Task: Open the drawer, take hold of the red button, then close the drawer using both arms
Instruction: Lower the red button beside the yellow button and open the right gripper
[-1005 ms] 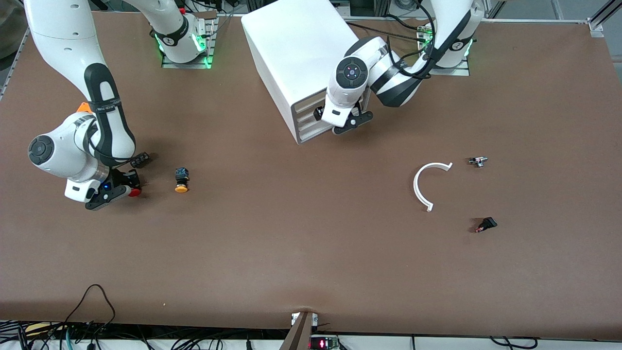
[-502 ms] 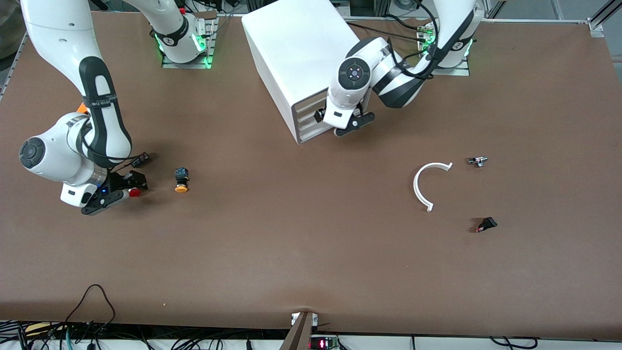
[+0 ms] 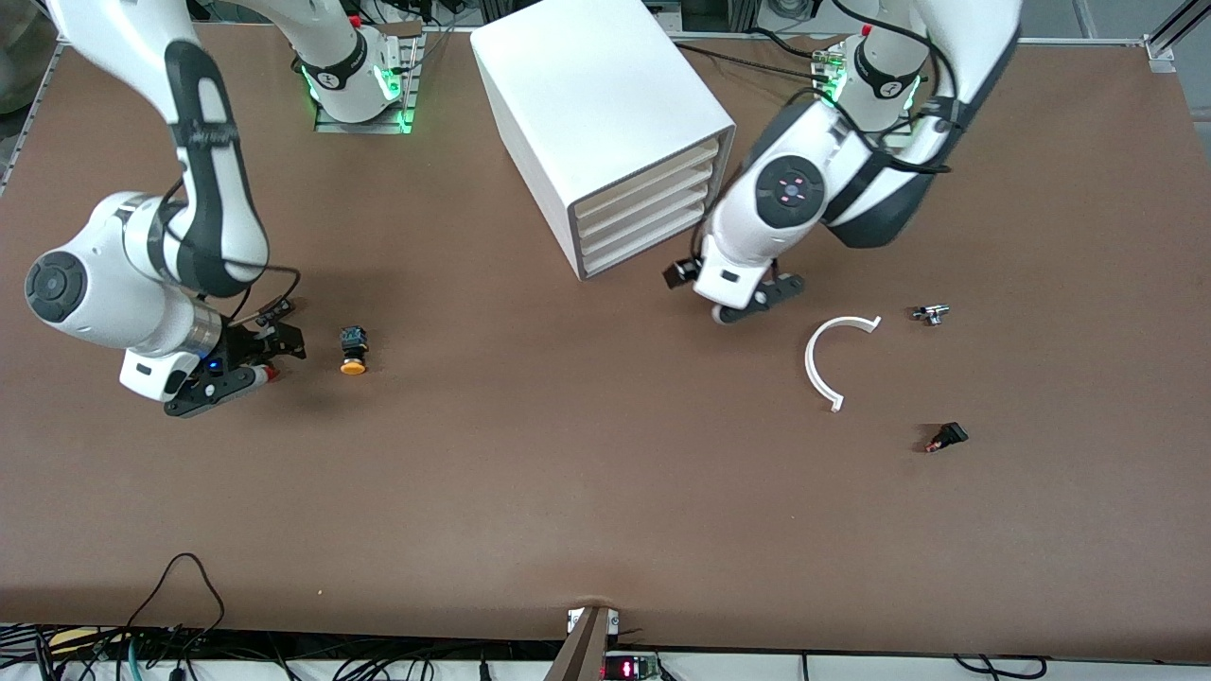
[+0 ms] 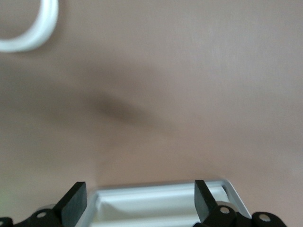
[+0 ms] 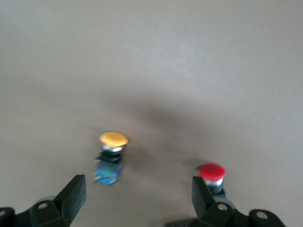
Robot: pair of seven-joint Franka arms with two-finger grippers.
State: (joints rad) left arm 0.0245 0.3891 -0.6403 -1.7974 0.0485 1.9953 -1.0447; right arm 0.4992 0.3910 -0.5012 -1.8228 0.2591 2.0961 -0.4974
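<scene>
The button (image 3: 264, 375) lies on its side on the brown worktop (image 3: 587, 492) toward the right arm's end, its long axis running roughly across the table's length, the red cap pointing toward the table's front edge, and the orange-yellow-capped button (image 3: 353, 351) lies just beside it. In the right wrist view the button (image 5: 211, 173) shows its red cap up against one finger (image 5: 202, 195) of the right claw, the orange-yellow-capped button (image 5: 111, 156) sits apart between the spread fingers, and its body carries a blue patch whose writing I cannot read.

The right claw (image 3: 235, 362) hangs well above the button with its fingers apart, holding nothing.

The left claw (image 3: 736, 296) is over bare worktop, clear of the white drawer cabinet (image 3: 605, 123), whose four drawers all sit flush. Its fingers (image 4: 203, 200) stand wide apart and empty in the left wrist view, with a pale drawer edge (image 4: 161, 203) between them.

A white curved piece (image 3: 833, 359) lies toward the left arm's end, a small metal part (image 3: 932, 313) near it and a small black part (image 3: 946, 437) nearer the front camera. No readable label shows on either arm
</scene>
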